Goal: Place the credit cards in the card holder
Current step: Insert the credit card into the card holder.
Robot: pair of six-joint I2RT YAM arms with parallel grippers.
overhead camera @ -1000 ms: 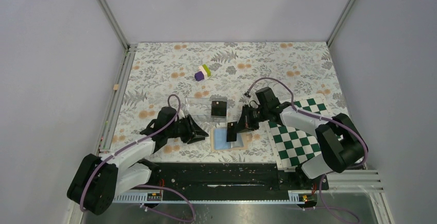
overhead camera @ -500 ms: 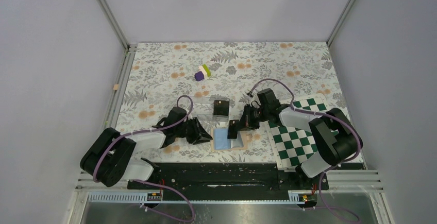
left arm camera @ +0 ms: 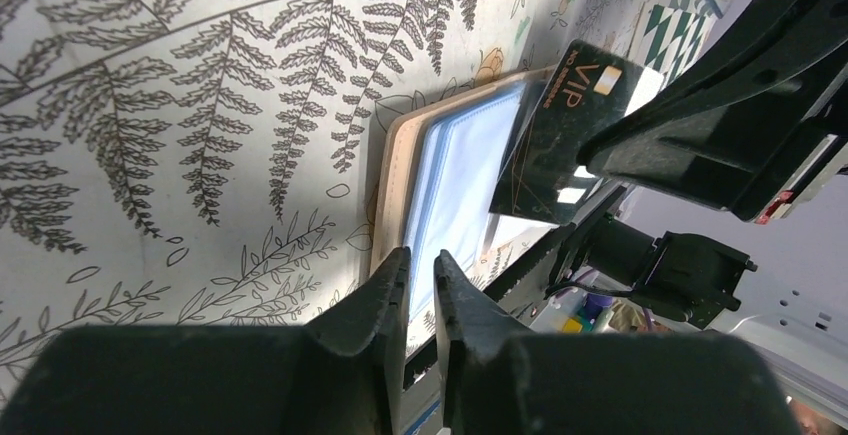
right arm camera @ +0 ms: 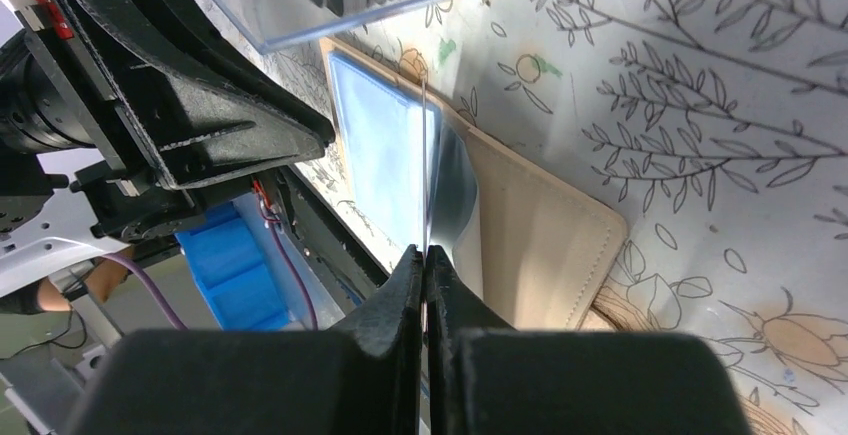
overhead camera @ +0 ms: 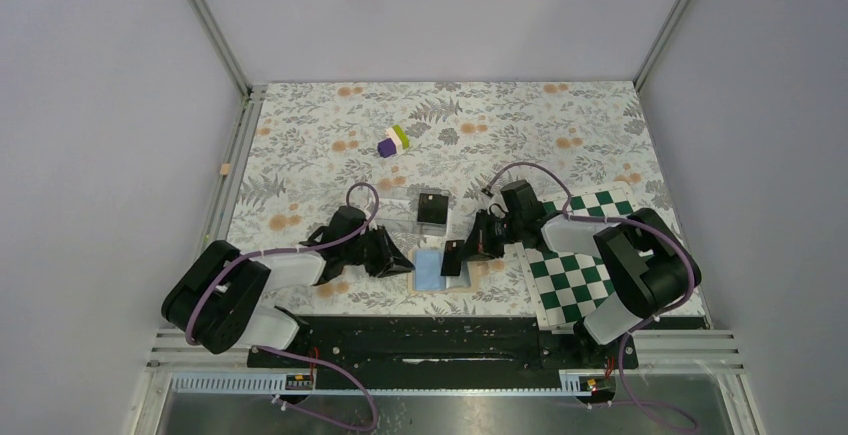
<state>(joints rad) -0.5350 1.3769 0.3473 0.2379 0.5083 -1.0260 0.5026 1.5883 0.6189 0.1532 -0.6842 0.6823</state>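
Note:
The card holder (overhead camera: pixel 432 273) lies open on the floral mat, light blue inside (left arm camera: pixel 462 170) with a tan rim (right arm camera: pixel 545 240). My right gripper (overhead camera: pixel 458 252) (right arm camera: pixel 425 255) is shut on a black credit card (left arm camera: pixel 562 120) marked VIP and holds it on edge (right arm camera: pixel 450 195) over the blue lining. From the left, my left gripper (overhead camera: pixel 403 259) (left arm camera: pixel 420 258) reaches the holder's edge. Its jaws stand nearly together with a narrow gap, and nothing shows clamped between them. More black credit cards (overhead camera: pixel 431 207) sit in the clear case (right arm camera: pixel 300 0) just behind.
A green-white checkerboard (overhead camera: pixel 580 265) lies under my right arm. A purple-green-white block cluster (overhead camera: pixel 394 141) sits farther back on the mat. The black base rail (overhead camera: pixel 430 340) runs along the near edge, close to the holder.
My left gripper has slid right up to the holder's left edge, its jaws narrowing. The right gripper has lowered the card closer to the blue lining.

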